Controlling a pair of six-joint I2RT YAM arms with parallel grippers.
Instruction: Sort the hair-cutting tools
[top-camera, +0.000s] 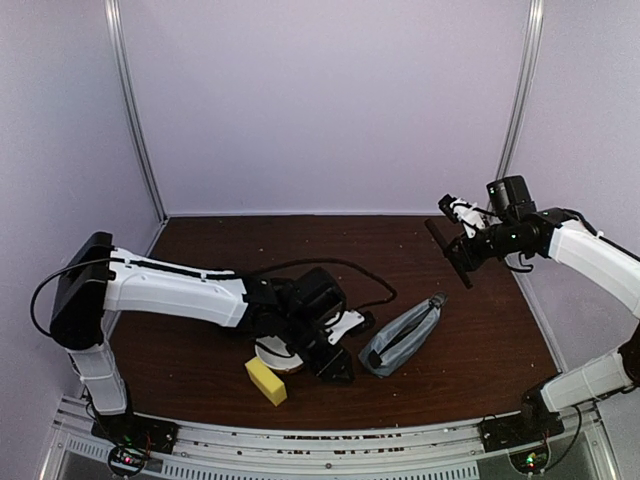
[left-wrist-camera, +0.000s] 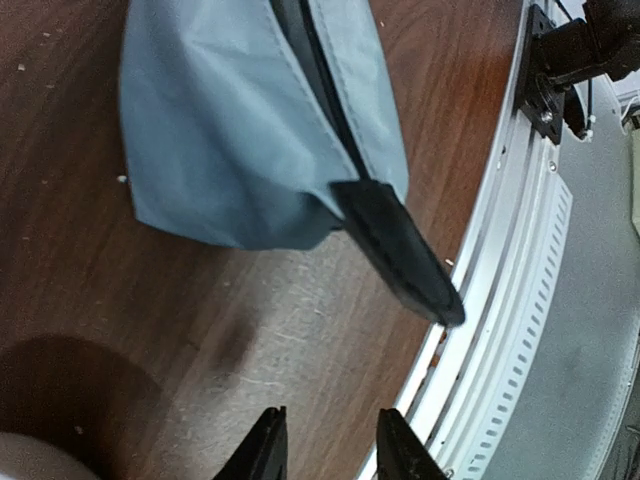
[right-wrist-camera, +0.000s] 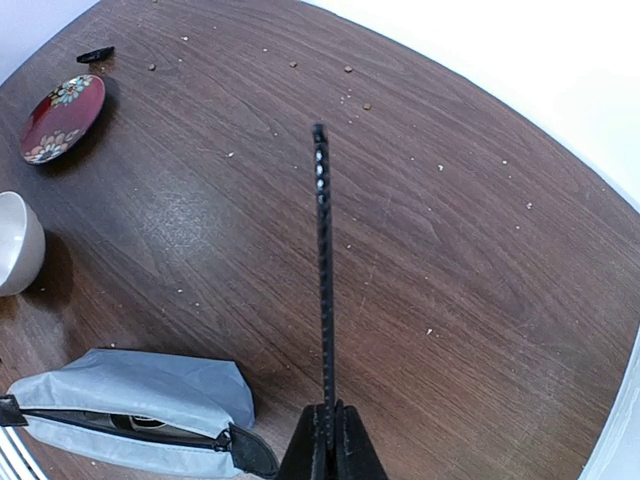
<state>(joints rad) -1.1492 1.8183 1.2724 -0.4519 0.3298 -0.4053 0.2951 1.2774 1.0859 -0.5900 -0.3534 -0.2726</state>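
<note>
Right wrist view | right gripper (right-wrist-camera: 325, 445) clamped tight on comb (right-wrist-camera: 323, 280) near its middle | comb looks light, thin, springy, slick: pinch across flat faces | left gripper (left-wrist-camera: 330, 452) parted, empty

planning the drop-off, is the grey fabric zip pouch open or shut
Open: in the right wrist view the grey fabric zip pouch has its zipper parted, showing a dark gap.

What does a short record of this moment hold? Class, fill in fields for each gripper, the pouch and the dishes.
Right gripper: shut on the comb, held up above the table
Left gripper: open, empty, low beside the pouch
Pouch: grey, lying on the table, zip open
Dishes: white bowl and red plate, apart on the table
</note>
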